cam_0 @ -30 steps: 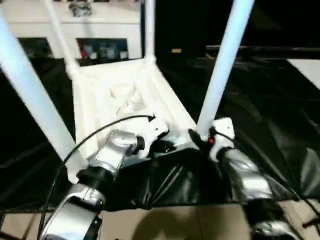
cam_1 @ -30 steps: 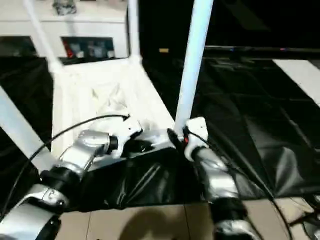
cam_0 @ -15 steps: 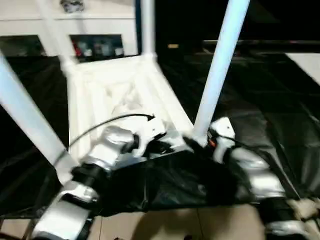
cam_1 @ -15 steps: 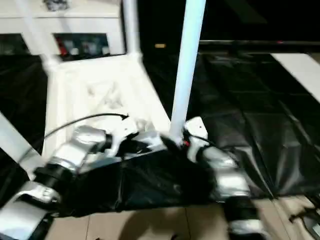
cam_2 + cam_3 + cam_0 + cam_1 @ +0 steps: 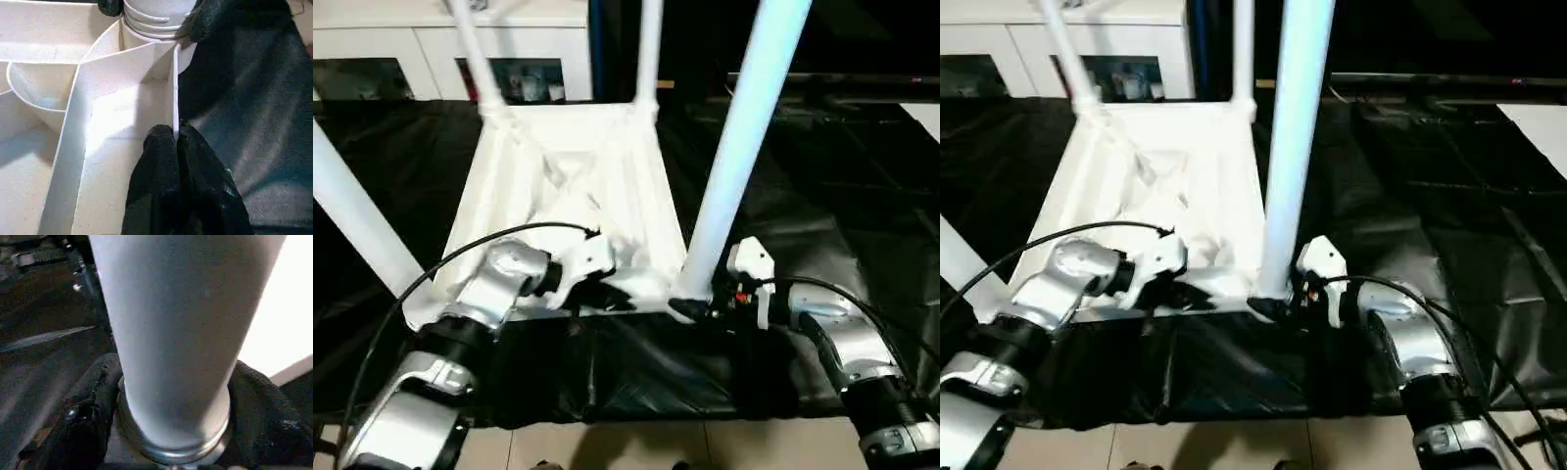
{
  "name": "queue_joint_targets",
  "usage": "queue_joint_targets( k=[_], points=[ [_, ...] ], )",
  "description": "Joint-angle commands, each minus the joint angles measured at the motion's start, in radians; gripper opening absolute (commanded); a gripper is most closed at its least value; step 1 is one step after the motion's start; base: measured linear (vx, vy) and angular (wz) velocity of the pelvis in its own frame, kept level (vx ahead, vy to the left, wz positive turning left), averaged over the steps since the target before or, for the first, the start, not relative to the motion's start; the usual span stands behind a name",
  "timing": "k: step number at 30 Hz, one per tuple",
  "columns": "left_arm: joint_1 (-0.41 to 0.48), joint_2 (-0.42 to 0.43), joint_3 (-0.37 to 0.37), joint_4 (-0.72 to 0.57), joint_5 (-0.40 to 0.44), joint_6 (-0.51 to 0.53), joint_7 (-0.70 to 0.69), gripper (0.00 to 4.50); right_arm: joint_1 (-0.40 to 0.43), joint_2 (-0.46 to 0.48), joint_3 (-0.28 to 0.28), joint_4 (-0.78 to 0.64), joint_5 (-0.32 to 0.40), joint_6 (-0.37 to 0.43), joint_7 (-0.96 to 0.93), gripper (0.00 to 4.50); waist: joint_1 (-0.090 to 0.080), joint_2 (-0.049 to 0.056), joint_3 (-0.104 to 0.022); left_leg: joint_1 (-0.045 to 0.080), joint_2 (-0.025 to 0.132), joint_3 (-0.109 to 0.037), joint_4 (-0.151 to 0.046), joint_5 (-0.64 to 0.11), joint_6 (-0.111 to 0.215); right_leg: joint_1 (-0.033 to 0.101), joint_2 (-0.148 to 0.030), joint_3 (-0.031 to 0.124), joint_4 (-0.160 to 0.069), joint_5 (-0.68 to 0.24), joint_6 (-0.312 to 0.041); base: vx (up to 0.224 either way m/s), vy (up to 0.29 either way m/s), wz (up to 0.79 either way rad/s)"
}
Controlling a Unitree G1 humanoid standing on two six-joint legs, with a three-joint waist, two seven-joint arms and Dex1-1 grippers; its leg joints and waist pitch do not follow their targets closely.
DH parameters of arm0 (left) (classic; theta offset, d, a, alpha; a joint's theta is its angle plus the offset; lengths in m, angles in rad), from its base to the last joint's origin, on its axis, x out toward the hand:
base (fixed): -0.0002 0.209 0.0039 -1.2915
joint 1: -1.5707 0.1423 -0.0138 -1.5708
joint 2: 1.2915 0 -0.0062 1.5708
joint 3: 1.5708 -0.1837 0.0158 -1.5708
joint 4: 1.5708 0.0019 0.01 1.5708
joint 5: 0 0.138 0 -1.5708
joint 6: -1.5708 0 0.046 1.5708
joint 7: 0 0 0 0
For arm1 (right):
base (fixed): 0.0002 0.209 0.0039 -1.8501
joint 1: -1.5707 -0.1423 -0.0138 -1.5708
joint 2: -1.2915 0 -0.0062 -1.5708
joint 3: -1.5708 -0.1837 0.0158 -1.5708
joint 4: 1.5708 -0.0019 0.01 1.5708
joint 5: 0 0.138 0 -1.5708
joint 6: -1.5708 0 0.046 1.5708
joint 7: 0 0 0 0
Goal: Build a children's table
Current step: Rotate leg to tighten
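The children's table lies upside down on black sheeting, its ribbed white tabletop (image 5: pixel 570 171) facing up with four white legs standing in the corner sockets. My left gripper (image 5: pixel 174 134) is shut on the thin near rim (image 5: pixel 174 93) of the tabletop, close to the near right corner. My right gripper (image 5: pixel 691 309) reaches in from the right, low at the foot of the near right leg (image 5: pixel 736 157). Its black fingers (image 5: pixel 85 423) press on both sides of the leg's base (image 5: pixel 171 357) just above the socket.
Black sheeting (image 5: pixel 847 206) covers the work table around the children's table, with tan floor (image 5: pixel 607 448) at the near edge. A white glass-door cabinet (image 5: pixel 411 44) stands behind. The near left leg (image 5: pixel 352 220) slants up beside my left arm, whose cable (image 5: pixel 460 257) loops over the rim.
The whole picture has shifted with the camera. My right forearm now lies flatter, still at the foot of the near right leg. The left gripper has stayed on the rim.
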Motion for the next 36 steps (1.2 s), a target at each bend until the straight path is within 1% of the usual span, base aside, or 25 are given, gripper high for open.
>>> queue_joint_targets(
  k=[1, 4, 9, 12, 13, 14, 15, 16, 17, 19, 20, 21, 22, 23, 24, 25, 26, 28, 29, 30, 31, 32, 33, 35, 36],
  points=[
    [0.024, 0.015, -0.059, 0.012, 0.019, 0.001, -0.046, 0.00, -0.011, -0.003, 0.029, 0.019, 0.005, 0.008, 0.028, 2.99, 0.003, -0.006, -0.054, 0.007, 0.023, 0.008, -0.057, -0.208, 0.075, 0.053, -0.040, 0.036, -0.056, -0.187, -0.252, 0.000, 0.000, 0.00],
    [0.023, 0.024, -0.057, 0.016, 0.011, -0.001, -0.062, 0.00, -0.022, -0.002, 0.034, 0.032, 0.007, 0.014, 0.048, 2.79, 0.002, -0.006, -0.055, 0.005, 0.022, 0.008, -0.055, -0.194, 0.080, 0.054, -0.039, 0.035, -0.051, -0.146, -0.263, 0.000, 0.000, 0.00],
    [0.021, 0.016, -0.047, 0.028, 0.001, 0.012, -0.052, 0.00, -0.007, 0.012, 0.031, 0.015, 0.028, 0.039, 0.055, 2.73, 0.004, -0.008, -0.058, 0.003, 0.020, 0.009, -0.051, -0.165, 0.091, 0.058, -0.041, 0.035, -0.047, -0.112, -0.273, 0.000, 0.000, 0.00],
    [0.013, -0.012, -0.034, 0.044, 0.004, 0.034, -0.003, 0.00, 0.021, 0.039, 0.013, -0.015, 0.052, 0.067, 0.014, 2.72, 0.005, -0.008, -0.057, 0.003, 0.020, 0.010, -0.051, -0.161, 0.092, 0.058, -0.041, 0.035, -0.048, -0.118, -0.270, 0.000, 0.000, 0.00],
    [0.013, -0.013, -0.034, 0.044, 0.004, 0.034, -0.001, 0.00, 0.022, 0.040, 0.013, -0.016, 0.052, 0.068, 0.012, 2.72, 0.008, -0.009, -0.059, 0.006, 0.021, 0.009, -0.051, -0.163, 0.090, 0.058, -0.042, 0.035, -0.048, -0.127, -0.268, 0.000, 0.000, 0.00],
    [0.009, -0.023, -0.033, 0.049, 0.004, 0.038, 0.018, 0.00, 0.029, 0.051, 0.006, -0.023, 0.055, 0.075, -0.012, 2.72, 0.007, -0.010, -0.059, 0.006, 0.021, 0.009, -0.052, -0.176, 0.085, 0.057, -0.042, 0.035, -0.052, -0.152, -0.264, 0.000, 0.000, 0.00],
    [0.005, -0.039, -0.030, 0.056, 0.006, 0.047, 0.052, 0.00, 0.040, 0.070, -0.003, -0.028, 0.052, 0.072, -0.055, 2.72, 0.008, -0.009, -0.057, 0.006, 0.021, 0.008, -0.054, -0.187, 0.080, 0.056, -0.043, 0.034, -0.054, -0.174, -0.260, 0.000, 0.000, 0.00],
    [-0.001, -0.061, -0.026, 0.064, 0.007, 0.057, 0.088, 0.00, 0.052, 0.098, -0.012, -0.031, 0.041, 0.073, -0.120, 2.72, 0.006, -0.009, -0.052, 0.007, 0.021, 0.008, -0.058, -0.222, 0.067, 0.052, -0.044, 0.035, -0.061, -0.236, -0.244, 0.000, 0.000, 0.00],
    [-0.011, -0.102, -0.023, 0.076, 0.012, 0.076, 0.157, 0.00, 0.063, 0.151, -0.027, -0.020, 0.009, 0.084, -0.259, 2.72, 0.005, -0.008, -0.047, 0.012, 0.020, 0.006, -0.062, -0.269, 0.044, 0.045, -0.047, 0.037, -0.073, -0.325, -0.221, 0.000, 0.000, 0.00],
    [-0.018, -0.167, -0.023, 0.087, 0.021, 0.104, 0.241, 0.00, 0.065, 0.228, -0.051, 0.004, -0.017, 0.097, -0.424, 2.72, -0.006, -0.012, -0.042, 0.015, 0.014, -0.005, -0.071, -0.347, -0.002, 0.044, -0.047, 0.033, -0.085, -0.487, -0.154, 0.000, 0.000, 0.00],
    [-0.020, -0.202, -0.024, 0.093, 0.026, 0.116, 0.278, 0.00, 0.060, 0.271, -0.063, 0.020, -0.028, 0.101, -0.506, 2.72, -0.010, -0.006, -0.039, 0.016, 0.013, -0.007, -0.073, -0.369, -0.009, 0.041, -0.046, 0.032, -0.090, -0.519, -0.139, 0.000, 0.000, 0.00],
    [-0.021, -0.223, -0.026, 0.097, 0.029, 0.123, 0.298, 0.00, 0.056, 0.297, -0.070, 0.029, -0.034, 0.104, -0.555, 2.72, -0.015, -0.008, -0.038, 0.019, 0.012, -0.008, -0.073, -0.387, -0.014, 0.037, -0.045, 0.031, -0.095, -0.549, -0.124, -0.057, 0.018, -0.08],
    [-0.021, -0.244, -0.029, 0.103, 0.033, 0.124, 0.319, 0.00, 0.048, 0.324, -0.079, 0.045, -0.038, 0.110, -0.607, 2.72, -0.019, -0.010, -0.037, 0.021, 0.009, -0.013, -0.072, -0.416, -0.020, 0.035, -0.046, 0.026, -0.104, -0.607, -0.097, -0.057, 0.018, -0.08],
    [-0.022, -0.263, -0.031, 0.108, 0.038, 0.128, 0.343, 0.00, 0.039, 0.346, -0.083, 0.061, -0.039, 0.109, -0.639, 2.72, -0.025, -0.009, -0.038, 0.022, 0.006, -0.017, -0.072, -0.443, -0.019, 0.033, -0.046, 0.022, -0.111, -0.644, -0.075, -0.050, 0.025, -0.09],
    [-0.021, -0.279, -0.038, 0.111, 0.044, 0.131, 0.359, 0.00, 0.027, 0.373, -0.087, 0.078, -0.039, 0.104, -0.671, 2.72, -0.030, 0.003, -0.036, 0.027, 0.006, -0.018, -0.072, -0.473, -0.020, 0.025, -0.045, 0.022, -0.119, -0.648, -0.067, 0.000, 0.000, 0.00],
    [-0.020, -0.291, -0.046, 0.112, 0.051, 0.131, 0.367, 0.00, 0.018, 0.393, -0.089, 0.091, -0.042, 0.101, -0.703, 2.72, -0.034, 0.000, -0.036, 0.028, 0.006, -0.020, -0.072, -0.484, -0.018, 0.025, -0.044, 0.018, -0.121, -0.645, -0.066, 0.000, 0.000, 0.00],
    [-0.019, -0.307, -0.057, 0.116, 0.059, 0.130, 0.380, 0.00, -0.001, 0.420, -0.092, 0.112, -0.051, 0.105, -0.754, 2.72, -0.042, 0.005, -0.033, 0.029, 0.006, -0.023, -0.076, -0.516, -0.017, 0.025, -0.041, 0.012, -0.125, -0.643, -0.063, 0.000, 0.000, 0.00],
    [-0.019, -0.314, -0.062, 0.121, 0.062, 0.130, 0.384, 0.00, -0.006, 0.432, -0.088, 0.116, -0.056, 0.089, -0.758, 2.72, -0.051, 0.005, -0.032, 0.031, 0.004, -0.028, -0.076, -0.555, -0.013, 0.027, -0.040, 0.002, -0.133, -0.654, -0.054, 0.000, 0.000, 0.00],
    [-0.020, -0.316, -0.064, 0.125, 0.066, 0.130, 0.385, 0.00, -0.007, 0.441, -0.087, 0.113, -0.061, 0.068, -0.762, 2.72, -0.053, 0.010, -0.031, 0.034, 0.004, -0.028, -0.077, -0.569, -0.013, 0.025, -0.040, 0.000, -0.136, -0.659, -0.051, 0.000, 0.000, 0.00],
    [-0.020, -0.316, -0.063, 0.127, 0.068, 0.130, 0.386, 0.00, -0.007, 0.443, -0.086, 0.110, -0.066, 0.049, -0.764, 2.72, -0.059, 0.011, -0.031, 0.043, 0.006, -0.031, -0.078, -0.603, -0.009, 0.024, -0.040, -0.007, -0.143, -0.646, -0.052, 0.000, 0.000, 0.00],
    [-0.021, -0.314, -0.060, 0.128, 0.066, 0.130, 0.383, 0.00, -0.006, 0.443, -0.090, 0.106, -0.065, 0.031, -0.762, 2.72, -0.062, 0.011, -0.033, 0.040, 0.006, -0.032, -0.079, -0.600, -0.007, 0.028, -0.041, -0.007, -0.142, -0.631, -0.056, 0.000, 0.000, 0.00],
    [-0.022, -0.315, -0.058, 0.128, 0.067, 0.131, 0.385, 0.00, -0.006, 0.445, -0.093, 0.105, -0.068, 0.025, -0.766, 3.07, -0.062, 0.011, -0.033, 0.037, 0.007, -0.032, -0.081, -0.595, -0.005, 0.031, -0.042, -0.006, -0.140, -0.615, -0.061, 0.000, 0.000, 0.00],
    [-0.023, -0.306, -0.051, 0.129, 0.069, 0.130, 0.385, 0.00, -0.007, 0.439, -0.112, 0.101, -0.061, 0.008, -0.765, 3.42, -0.063, 0.012, -0.034, 0.032, 0.010, -0.031, -0.086, -0.579, -0.002, 0.033, -0.044, 0.002, -0.133, -0.564, -0.084, 0.000, 0.000, 0.00],
    [-0.023, -0.306, -0.051, 0.129, 0.069, 0.130, 0.385, 0.00, -0.007, 0.439, -0.112, 0.101, -0.061, 0.008, -0.765, 3.44, -0.063, 0.011, -0.035, 0.030, 0.011, -0.029, -0.087, -0.572, -0.001, 0.032, -0.043, 0.007, -0.128, -0.538, -0.099, 0.000, 0.000, 0.00],
    [-0.021, -0.278, -0.042, 0.123, 0.065, 0.119, 0.362, 0.00, -0.005, 0.397, -0.122, 0.094, -0.062, -0.018, -0.737, 3.50, -0.061, 0.003, -0.038, 0.025, 0.012, -0.026, -0.088, -0.545, 0.006, 0.034, -0.043, 0.016, -0.121, -0.497, -0.118, 0.000, 0.000, 0.00]
  ],
)
